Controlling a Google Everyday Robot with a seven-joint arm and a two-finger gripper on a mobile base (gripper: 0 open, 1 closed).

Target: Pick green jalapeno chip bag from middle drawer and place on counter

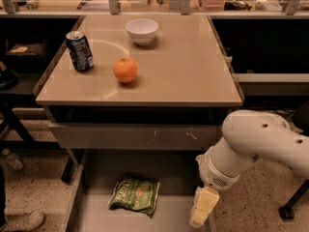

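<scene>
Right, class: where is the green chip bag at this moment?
In the camera view the chip bag lies in the open drawer, below the counter; the gripper hangs to its right, by the drawer's right wall.

can (79, 51) 1; orange (125, 70) 1; bowl (142, 31) 1; chip bag (135, 195) 1; pincer (198, 218) 1, seemingly over drawer (169, 177)

No legible txt on green jalapeno chip bag (134, 195) or can (79, 51); claw (199, 217) at middle drawer (171, 178) rt edge.
</scene>
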